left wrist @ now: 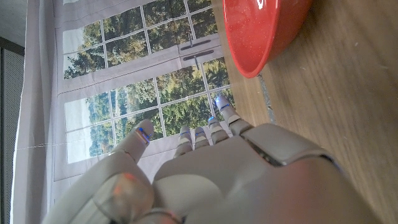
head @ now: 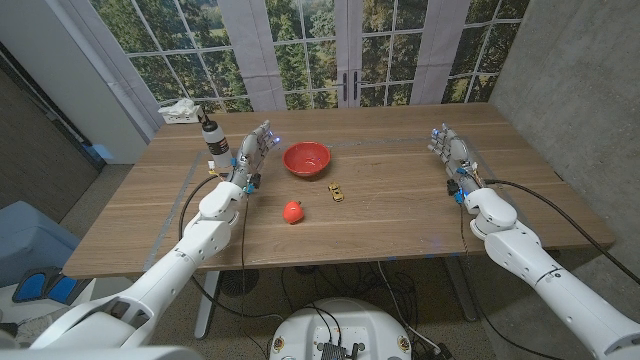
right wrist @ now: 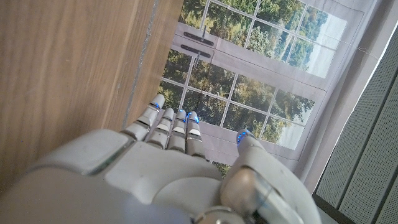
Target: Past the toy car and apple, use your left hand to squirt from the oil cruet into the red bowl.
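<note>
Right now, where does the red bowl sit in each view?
Head view: shiny red plastic bowl upper middle, beside the left hand.
Left wrist view: red bowl at top right, past the left hand's fingers.
Right wrist view: not in it.
Shared landmark: gridded window doors.

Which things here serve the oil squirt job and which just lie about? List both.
For the job: oil cruet, red bowl, left hand, open beside the cruet.
To pass by: toy car, apple.
Lying about: white crumpled thing at the table's far corner; right hand, idle.
</note>
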